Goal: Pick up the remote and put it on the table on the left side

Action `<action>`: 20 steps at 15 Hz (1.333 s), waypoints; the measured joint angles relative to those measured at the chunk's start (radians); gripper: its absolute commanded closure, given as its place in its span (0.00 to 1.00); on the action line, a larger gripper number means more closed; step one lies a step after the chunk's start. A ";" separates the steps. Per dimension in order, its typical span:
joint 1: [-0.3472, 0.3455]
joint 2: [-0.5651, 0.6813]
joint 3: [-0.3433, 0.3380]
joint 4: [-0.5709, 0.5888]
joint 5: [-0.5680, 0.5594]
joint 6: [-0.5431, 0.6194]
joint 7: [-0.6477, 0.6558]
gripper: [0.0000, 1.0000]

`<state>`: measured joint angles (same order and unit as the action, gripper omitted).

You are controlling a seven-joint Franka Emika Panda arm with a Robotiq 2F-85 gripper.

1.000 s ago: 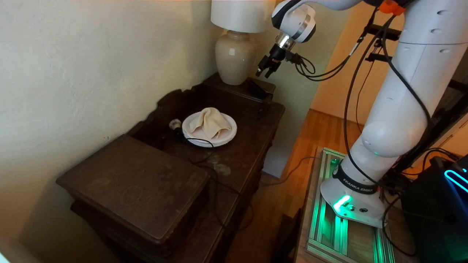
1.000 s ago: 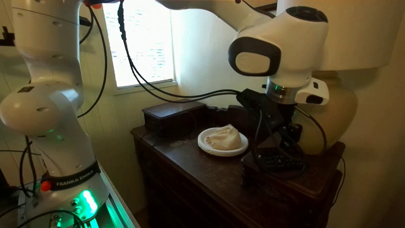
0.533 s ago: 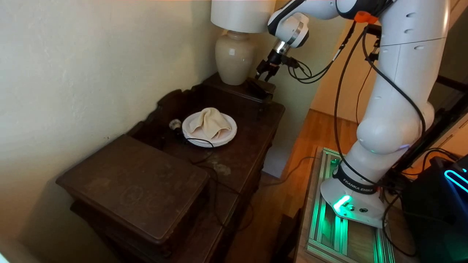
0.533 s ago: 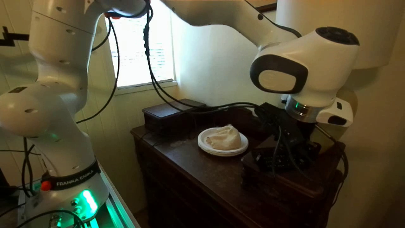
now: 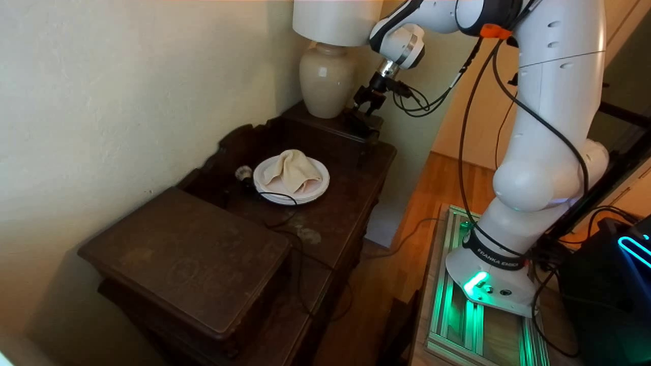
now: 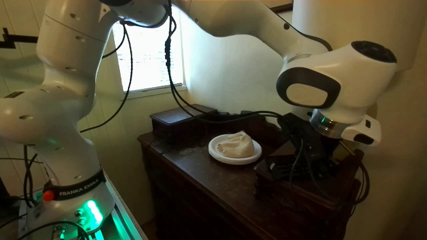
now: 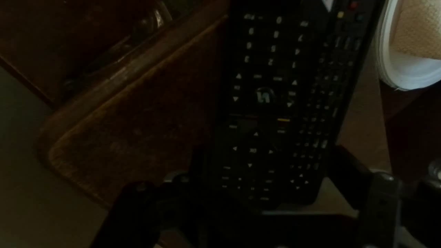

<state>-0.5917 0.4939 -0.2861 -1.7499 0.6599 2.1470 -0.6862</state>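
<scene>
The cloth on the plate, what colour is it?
The cloth is pale cream, close to beige; it shows best in an exterior view.

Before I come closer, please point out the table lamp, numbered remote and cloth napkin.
Table lamp (image 5: pixel 327 73), in an exterior view: on its rounded beige base.
Numbered remote (image 7: pixel 264 98), in the wrist view: on its logo button.
Cloth napkin (image 6: pixel 237 146), in an exterior view: on its draped middle.
</scene>
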 measured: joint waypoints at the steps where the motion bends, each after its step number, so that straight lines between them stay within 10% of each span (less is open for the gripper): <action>1: -0.007 0.004 0.004 0.006 -0.001 -0.002 0.011 0.17; 20: -0.060 0.029 0.038 0.031 -0.025 -0.002 0.071 0.16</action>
<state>-0.6521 0.5229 -0.2477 -1.7191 0.6345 2.1450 -0.6150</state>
